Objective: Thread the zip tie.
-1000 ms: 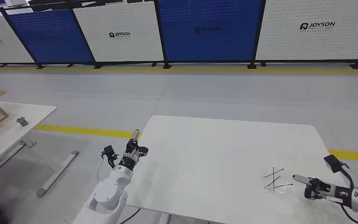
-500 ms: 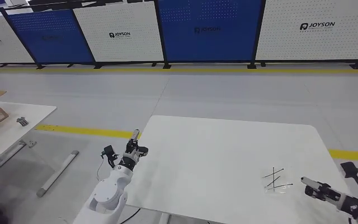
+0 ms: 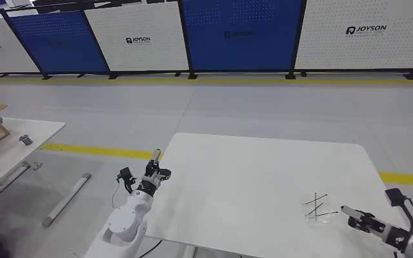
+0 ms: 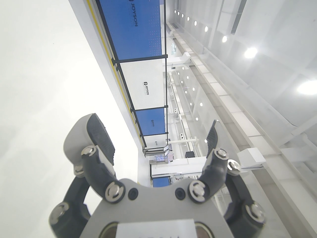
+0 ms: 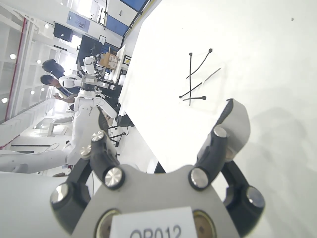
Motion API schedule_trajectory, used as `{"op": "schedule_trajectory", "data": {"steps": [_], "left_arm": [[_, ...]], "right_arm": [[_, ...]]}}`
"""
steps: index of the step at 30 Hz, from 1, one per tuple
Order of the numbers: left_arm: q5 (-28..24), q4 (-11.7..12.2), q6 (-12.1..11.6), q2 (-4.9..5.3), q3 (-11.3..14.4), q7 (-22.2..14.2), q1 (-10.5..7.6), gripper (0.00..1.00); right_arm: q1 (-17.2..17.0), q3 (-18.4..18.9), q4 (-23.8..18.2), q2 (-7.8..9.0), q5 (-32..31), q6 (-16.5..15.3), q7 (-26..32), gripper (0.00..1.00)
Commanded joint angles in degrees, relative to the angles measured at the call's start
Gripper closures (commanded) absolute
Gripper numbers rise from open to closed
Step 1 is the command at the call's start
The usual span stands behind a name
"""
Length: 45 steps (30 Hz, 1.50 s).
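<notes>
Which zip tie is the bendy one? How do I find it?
Find the white table, then the right pincer at its edge. Just ahead lies a little heap of black zip ties. The bendy one curves like a bow; its neighbours are straight.

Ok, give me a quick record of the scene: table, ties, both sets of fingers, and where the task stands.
table: white, holds the ties near its right edge
zip ties: black, several, crossed over each other, lying flat, none looped
right fingers: open, empty, near the ties but apart from them
left fingers: open, empty, at the table's left edge, far from the ties
task: no tie picked up yet
</notes>
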Motion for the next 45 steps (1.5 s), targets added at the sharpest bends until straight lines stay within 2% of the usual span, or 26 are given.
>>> {"op": "schedule_trajectory", "data": {"steps": [1, 9, 28, 34, 38, 42, 43, 45], "left_arm": [[0.0, 0.0, 0.0, 0.0, 0.0, 0.0, 0.0, 0.0], [0.0, 0.0, 0.0, 0.0, 0.0, 0.0, 0.0, 0.0], [0.0, 0.0, 0.0, 0.0, 0.0, 0.0, 0.0, 0.0], [0.0, 0.0, 0.0, 0.0, 0.0, 0.0, 0.0, 0.0], [0.0, 0.0, 0.0, 0.0, 0.0, 0.0, 0.0, 0.0], [0.0, 0.0, 0.0, 0.0, 0.0, 0.0, 0.0, 0.0], [0.0, 0.0, 0.0, 0.0, 0.0, 0.0, 0.0, 0.0], [0.0, 0.0, 0.0, 0.0, 0.0, 0.0, 0.0, 0.0]], "right_arm": [[0.6, -0.6, -0.3, -0.01, -1.7, 1.9, -1.9, 0.0], [7.2, -4.5, 2.4, 0.46, -4.2, 11.3, 1.5, 0.0], [7.2, -4.5, 2.4, 0.46, -4.2, 11.3, 1.5, 0.0], [10.0, -4.5, 2.7, 1.56, -8.7, 9.7, 8.8, 0.0], [12.7, -6.6, 3.9, 1.99, -8.1, 8.6, 13.9, 0.0], [15.1, -12.2, 5.9, 2.86, -7.5, 6.1, 13.9, 0.0], [16.5, -12.8, 7.3, 3.32, -8.0, 7.3, 13.9, 0.0], [16.5, -12.8, 7.3, 3.32, -8.0, 7.3, 13.9, 0.0]]}}
